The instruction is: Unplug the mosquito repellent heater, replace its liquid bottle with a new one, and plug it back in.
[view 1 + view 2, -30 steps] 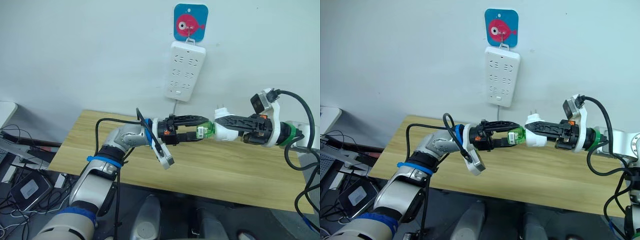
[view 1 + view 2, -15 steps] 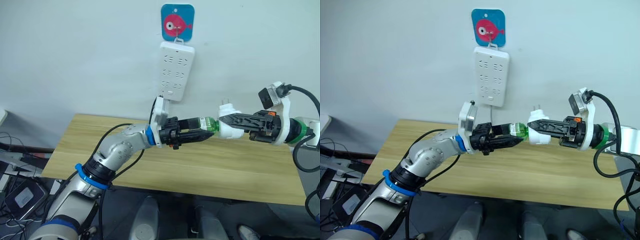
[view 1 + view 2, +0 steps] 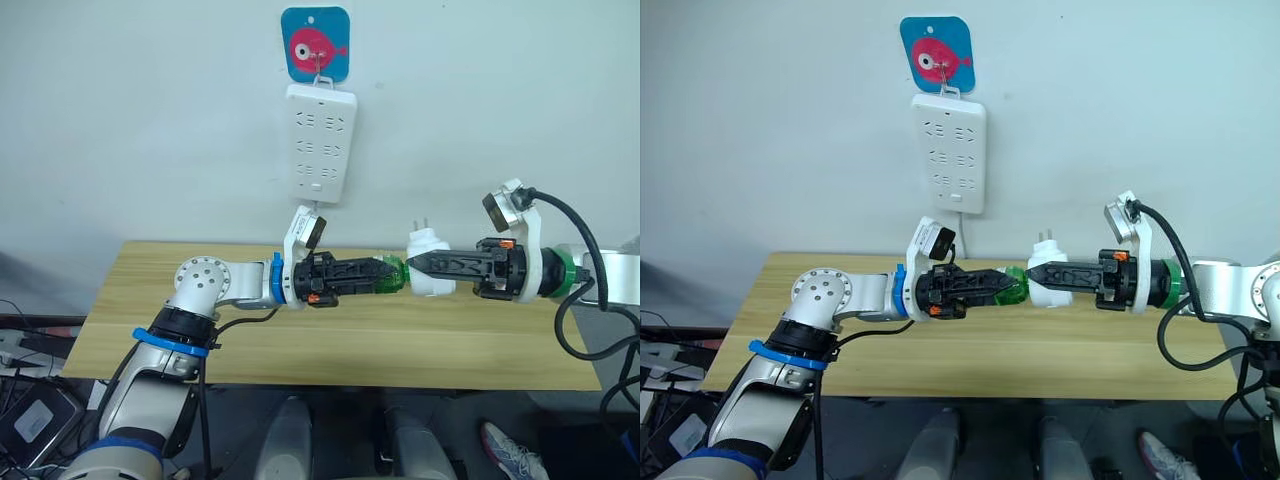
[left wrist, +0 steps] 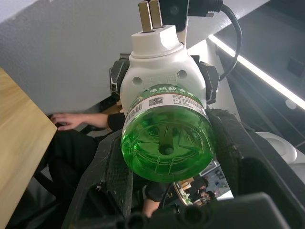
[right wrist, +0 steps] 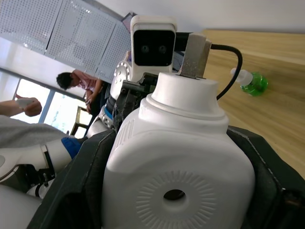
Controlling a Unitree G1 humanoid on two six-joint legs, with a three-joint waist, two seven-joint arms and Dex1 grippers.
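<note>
The mosquito repellent heater (image 3: 429, 247) is a white rounded unit held above the table, its two metal prongs (image 4: 148, 14) pointing up. My right gripper (image 3: 418, 266) is shut on its body. A green liquid bottle (image 4: 167, 143) sits with its neck in the heater's underside. My left gripper (image 3: 392, 274) is shut on that bottle. The two grippers meet tip to tip over the middle of the wooden table (image 3: 300, 340). Another green bottle (image 5: 251, 81) with a white cap stands on the table.
A long white power strip (image 3: 320, 143) hangs on the wall above the table, under a blue hook plate with a red fish (image 3: 315, 44). Its cord drops behind the table. People (image 5: 78, 81) are in the room behind me.
My left wrist has rolled around its own axis with the bottle, its camera swinging from below the arm to above. Both grippers stay joined at the heater. The head camera has shifted.
</note>
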